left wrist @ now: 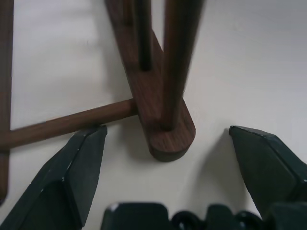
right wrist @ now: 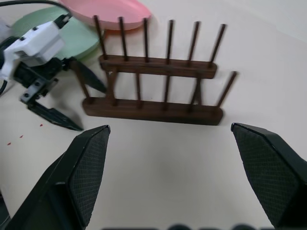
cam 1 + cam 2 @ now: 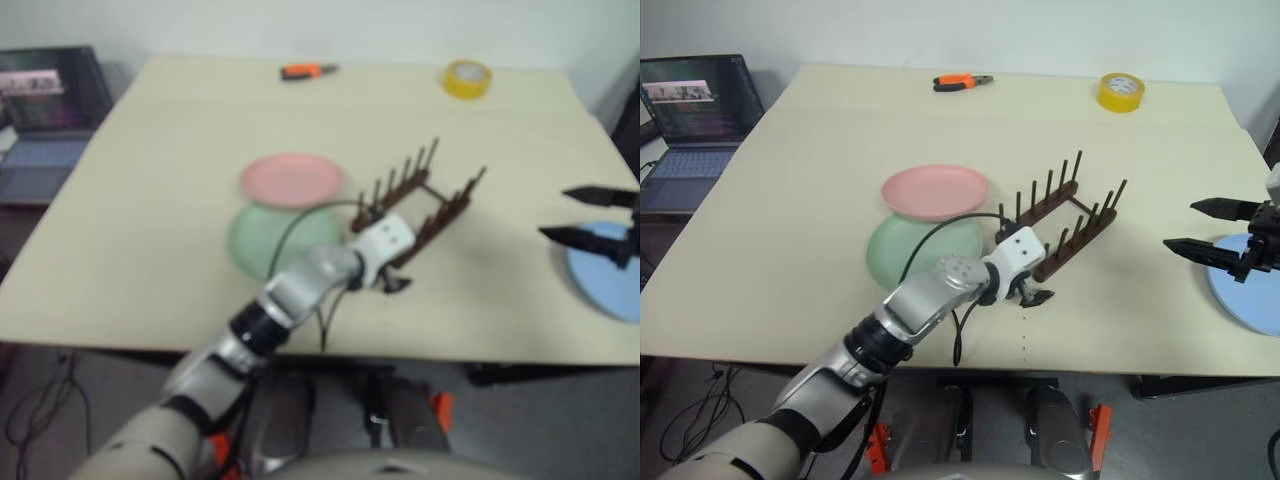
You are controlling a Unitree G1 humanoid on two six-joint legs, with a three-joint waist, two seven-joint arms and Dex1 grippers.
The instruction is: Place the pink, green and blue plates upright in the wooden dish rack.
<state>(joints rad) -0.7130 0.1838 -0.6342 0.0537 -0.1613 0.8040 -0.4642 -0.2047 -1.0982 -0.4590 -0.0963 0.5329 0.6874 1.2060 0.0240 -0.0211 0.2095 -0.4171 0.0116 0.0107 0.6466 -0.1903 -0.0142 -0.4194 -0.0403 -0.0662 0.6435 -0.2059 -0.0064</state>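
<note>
Wooden dish rack [image 3: 1060, 225] empty; left gripper [image 3: 1028, 293] wide at its near end, about to grip it; right gripper [image 3: 1212, 232] wide and empty, pointing toward the rack.

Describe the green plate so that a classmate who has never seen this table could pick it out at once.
On the beige table, look robot's-left of the wooden dish rack. Two plates overlap there; the green plate is the nearer one, partly tucked under the pink plate. It is mint green, not pink.
</note>
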